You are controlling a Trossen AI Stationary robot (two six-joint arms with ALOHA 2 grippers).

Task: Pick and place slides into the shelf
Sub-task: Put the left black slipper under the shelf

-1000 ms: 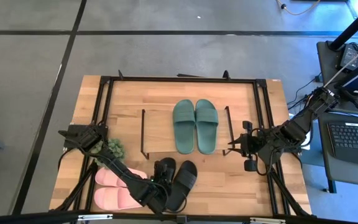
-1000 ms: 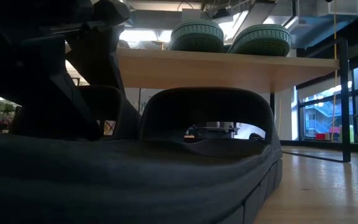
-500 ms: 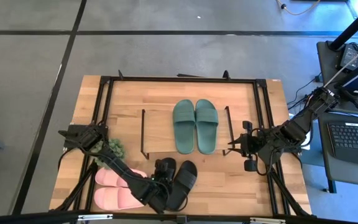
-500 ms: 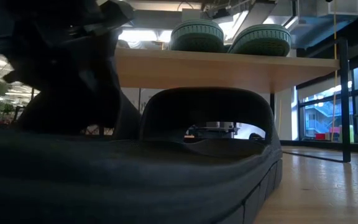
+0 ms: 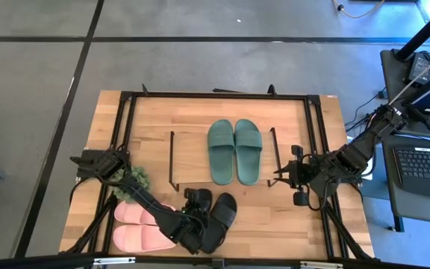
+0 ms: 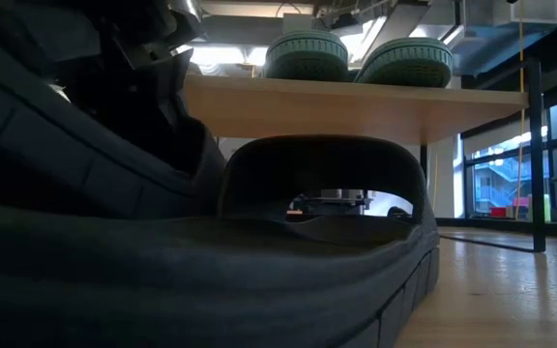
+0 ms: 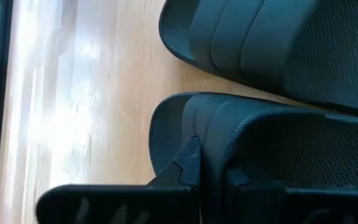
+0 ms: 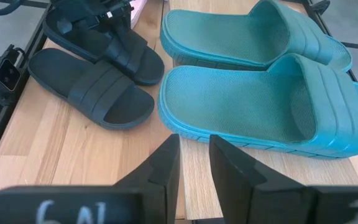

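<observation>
Two black slides lie near the table's near edge. The left one point(image 5: 197, 200) is in my left gripper point(image 5: 191, 226), which is shut on it; the right one point(image 5: 222, 215) lies flat beside it point(image 7: 260, 43). The dark green pair point(image 5: 234, 151) rests sole-down on the shelf's wooden top board point(image 5: 192, 161). The pink pair point(image 5: 136, 228) lies sole-down at the near left. My right gripper point(image 5: 287, 176) waits right of the shelf, its fingers a narrow gap apart point(image 8: 194, 165) and holding nothing. My left gripper point(image 7: 210, 177) pinches the left black slide at the edge of its wide strap point(image 7: 213, 134) between its two fingers. One finger point(image 7: 188, 165) stands at the strap's opening and the other on the strap. The slide is tilted, and its ribbed sole point(image 6: 27, 145) shows raised in the low view.
A small green plant-like thing point(image 5: 134, 178) sits by my left arm. The table's black frame point(image 5: 215, 95) runs round its edges. The shelf's thin wire legs point(image 5: 172, 157) stand left and right of the board. Bare wood lies under the board point(image 6: 491, 290).
My left gripper has risen a little and gone toward the far edge with the left black slide. The slide has tipped up from lying flat, so its sole now shows in the low view. The right black slide has stayed in place.
</observation>
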